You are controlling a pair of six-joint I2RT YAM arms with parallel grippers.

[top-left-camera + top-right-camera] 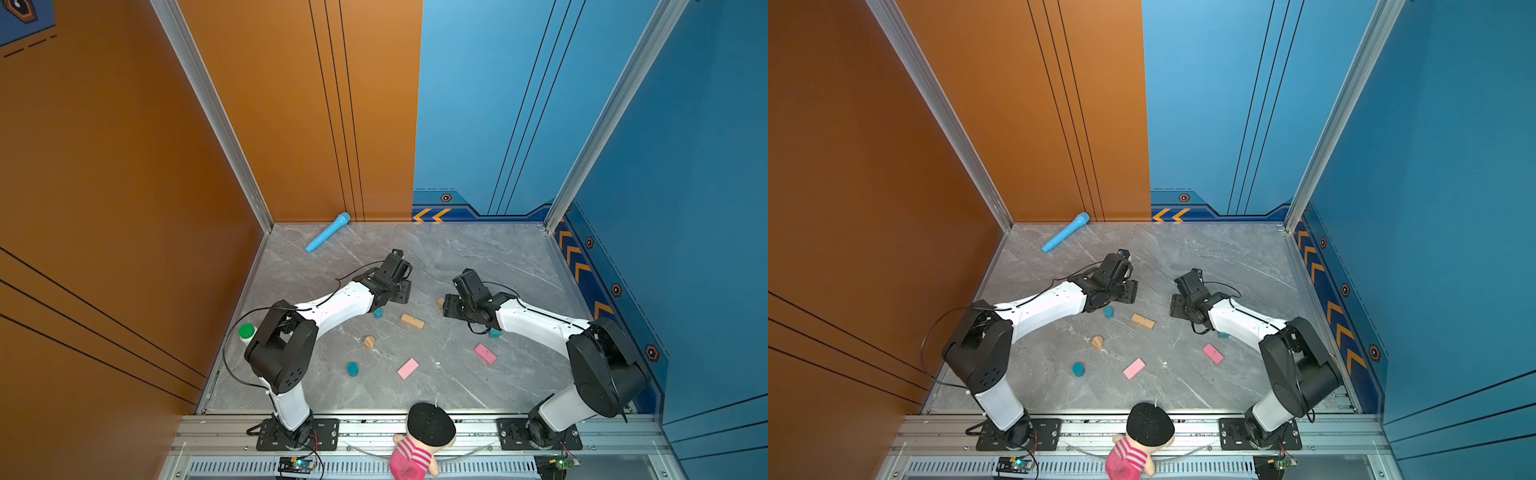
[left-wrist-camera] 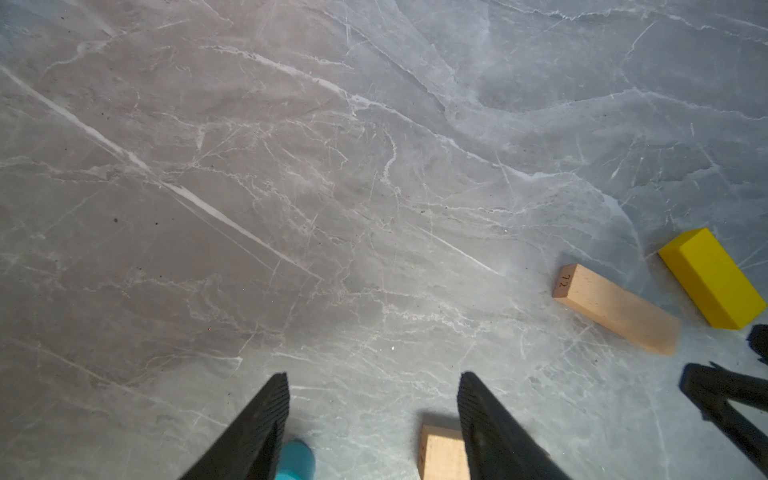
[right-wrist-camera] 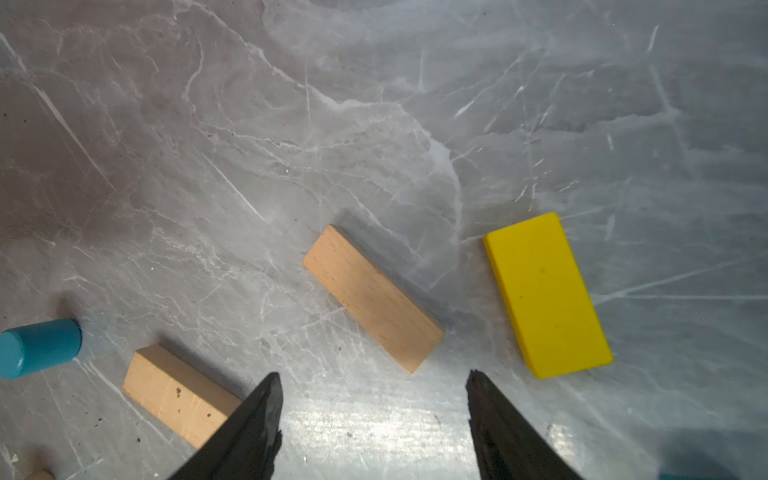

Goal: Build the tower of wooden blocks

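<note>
I see both arms reaching in over the grey desk, with their tools facing each other near the middle. The left tool is released: its two fingers are spread, and they hold nothing. The right tool is released too, with nothing between its fingers.

The wood blocks lie scattered, each one alone on the desk, and I see none resting on another. In the right wrist view a tan bar lies flat just ahead of the right tool. A yellow bar lies beside it, not touching it. A second tan bar lies near one finger of this tool, and a blue cylinder is a little further out.

In both top views, nearer to the arm bases, I find a tan cylinder and a second blue cylinder. There is also a pink bar and, well apart from it, the other pink bar. A teal cube shows partly under the right arm.

A blue microphone lies by the back wall. A bottle with a green cap stands beside the left arm, and a doll sits at the front rail.
</note>
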